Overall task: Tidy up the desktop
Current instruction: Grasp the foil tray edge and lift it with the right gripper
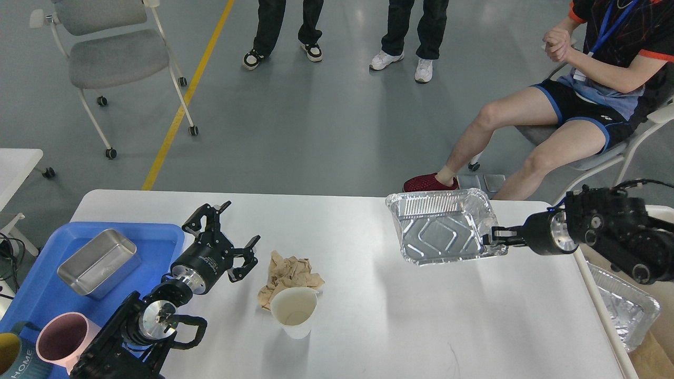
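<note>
White, glossy rectangular desktop (368, 247) stands on grey flooring, bearing crumpled brown paper (287, 273) and a white paper cup (294, 311). Right gripper (489, 238) pinches a shiny foil tray (439, 227); left gripper (231, 231) spreads empty.

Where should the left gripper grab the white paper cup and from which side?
Pinch the paper cup at its rim from above; it stands upright, mouth open, and the crumpled brown paper crowds its far side. The left gripper hangs open nearby.
</note>
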Robot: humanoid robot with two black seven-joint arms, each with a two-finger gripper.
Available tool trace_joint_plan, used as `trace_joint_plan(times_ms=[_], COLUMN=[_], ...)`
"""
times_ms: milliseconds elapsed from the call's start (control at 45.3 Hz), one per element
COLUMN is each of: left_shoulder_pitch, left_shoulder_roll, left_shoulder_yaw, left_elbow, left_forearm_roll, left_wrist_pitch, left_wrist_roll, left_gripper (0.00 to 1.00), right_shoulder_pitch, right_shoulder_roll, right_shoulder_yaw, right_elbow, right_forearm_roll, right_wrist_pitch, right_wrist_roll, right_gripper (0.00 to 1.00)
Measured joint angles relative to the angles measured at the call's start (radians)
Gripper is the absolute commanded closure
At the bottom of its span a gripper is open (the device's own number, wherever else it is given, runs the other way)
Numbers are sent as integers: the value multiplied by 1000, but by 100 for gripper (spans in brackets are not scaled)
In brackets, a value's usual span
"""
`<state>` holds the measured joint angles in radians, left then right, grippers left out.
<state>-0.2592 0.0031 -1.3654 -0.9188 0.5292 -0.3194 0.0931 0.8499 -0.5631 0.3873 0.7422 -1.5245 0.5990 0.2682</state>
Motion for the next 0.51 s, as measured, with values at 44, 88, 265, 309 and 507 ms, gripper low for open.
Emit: trace_joint_plan(times_ms=[44, 88, 265, 309, 507], left_shoulder_pitch=[0, 0, -1, -2, -4], left_shoulder_roll=[0, 0, -1, -1, 0], left_shoulder_yaw=[0, 1, 10, 12, 14], left_elbow=[0, 0, 0, 0, -1], left_forearm_roll=[0, 0, 0, 0, 0], left_wrist_pitch=[1, 2, 2, 2, 3], left_wrist_roll=[0, 0, 0, 0, 1], left_gripper=[3, 3, 3, 3, 3], right_shoulder_pitch=[28, 53, 116, 124, 152], right_shoulder_roll=[-19, -34, -80, -87, -90], right_shoulder_yaw=[0, 0, -1, -1, -1], right_elbow=[0, 1, 56, 78, 124], right_forearm_roll=[48, 86, 156, 163, 207], right_wrist_pitch=[37, 70, 158, 168, 201], right_wrist_roll=[-4, -6, -21, -29, -83], right_gripper=[100, 100, 100, 100, 100])
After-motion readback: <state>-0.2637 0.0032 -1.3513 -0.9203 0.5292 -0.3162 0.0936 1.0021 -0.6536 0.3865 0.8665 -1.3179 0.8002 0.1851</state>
